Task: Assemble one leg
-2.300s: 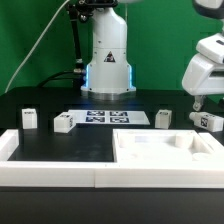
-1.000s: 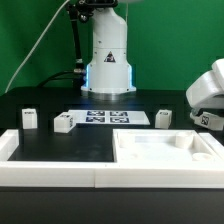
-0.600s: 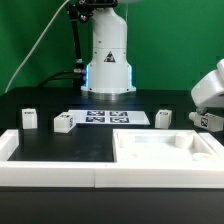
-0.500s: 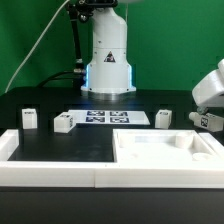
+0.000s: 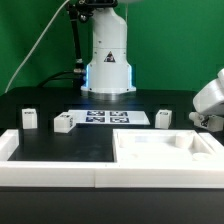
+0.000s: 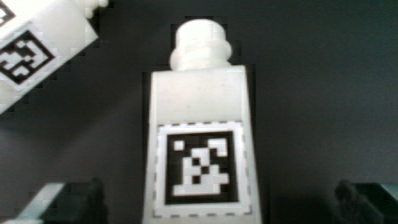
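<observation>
three legs (image 5: 30, 118) (image 5: 64, 122) (image 5: 163, 118), maybe fourth leg (image 6: 199, 120) by pincer (image 5: 205, 119)

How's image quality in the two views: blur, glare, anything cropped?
Wrist view: soft throughout, the leg and its tag blurred but the pattern discernible; fingertips dark and smeared at the frame edge. Exterior view: evenly lit, fairly sharp, blue glow on the arm's base; gripper cropped at the exterior view's right.

- White, rounded base (image 5: 108, 40) with a glowing blue light band (image 5: 107, 72) low on it.
- Thin dark cables (image 5: 76, 35) beside the base.
- End effector (image 5: 205, 118): smooth white-grey housing, dark fingertips (image 6: 50, 203).
</observation>
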### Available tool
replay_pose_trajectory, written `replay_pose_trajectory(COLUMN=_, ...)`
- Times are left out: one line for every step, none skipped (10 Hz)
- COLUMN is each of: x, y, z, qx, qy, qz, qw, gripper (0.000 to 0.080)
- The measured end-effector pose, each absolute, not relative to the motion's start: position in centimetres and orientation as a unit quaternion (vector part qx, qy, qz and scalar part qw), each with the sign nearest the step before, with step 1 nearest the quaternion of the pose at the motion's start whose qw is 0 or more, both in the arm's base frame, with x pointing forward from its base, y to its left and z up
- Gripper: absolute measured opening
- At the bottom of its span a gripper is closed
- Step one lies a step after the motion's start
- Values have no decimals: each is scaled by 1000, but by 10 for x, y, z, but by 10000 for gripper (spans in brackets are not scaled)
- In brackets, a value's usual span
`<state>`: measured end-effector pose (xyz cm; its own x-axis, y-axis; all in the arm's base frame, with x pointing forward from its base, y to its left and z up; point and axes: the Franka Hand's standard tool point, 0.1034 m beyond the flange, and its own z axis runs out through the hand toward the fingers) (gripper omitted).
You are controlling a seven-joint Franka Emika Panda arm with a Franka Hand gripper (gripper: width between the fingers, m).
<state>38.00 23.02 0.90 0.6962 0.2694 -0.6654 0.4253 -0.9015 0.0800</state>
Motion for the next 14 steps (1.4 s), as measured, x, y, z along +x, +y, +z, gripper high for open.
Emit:
replay_pose_trajectory(x=380, y=229, z=9, qx=914, qy=190, qz=-341, qw=115, gripper=649)
replay_pose_trajectory(x=380, y=229, z=9, qx=914, qy=190, qz=-341, qw=115, gripper=621)
replay_pose_trajectory(x=380, y=229, z=9, qx=914, qy=190, qz=-341, qw=115, gripper=621)
replay_pose_trajectory(x=380, y=229, z=9, qx=914, qy=190, qz=-341, qw=115, gripper=447)
replay_pose_trajectory(x=380, y=229, z=9, qx=914, qy=189, qz=-341, qw=115, gripper=289)
replay_pose_trajectory(x=380, y=229, z=9, qx=914, qy=189, qz=-341, qw=115, gripper=289)
replay_pose_trajectory(x=380, y=229, z=9, qx=914, qy=189, qz=-341, qw=115, gripper=290)
replay_pose_trajectory(x=380, y=229, z=9, qx=914, qy=189, qz=-341, qw=115, gripper=290)
replay_pose_trajectory(x=380, y=229, z=9, qx=914, qy=189, qz=-341, qw=115, gripper=290)
replay_pose_trajectory(x=380, y=229, z=9, qx=914, qy=189, qz=-341, qw=114, gripper=290)
replay_pose_trajectory(x=380, y=229, z=9, qx=914, qy=189, qz=-341, qw=114, gripper=290)
replay_pose_trajectory(x=382, y=227, z=12, qx=913, qy=194, qz=-342, qw=112, gripper=290)
replay_pose_trajectory(x=390, y=218, z=31, qx=909, qy=205, qz=-346, qw=107, gripper=291)
replay_pose_trajectory(x=400, y=207, z=57, qx=911, qy=208, qz=-342, qw=102, gripper=291)
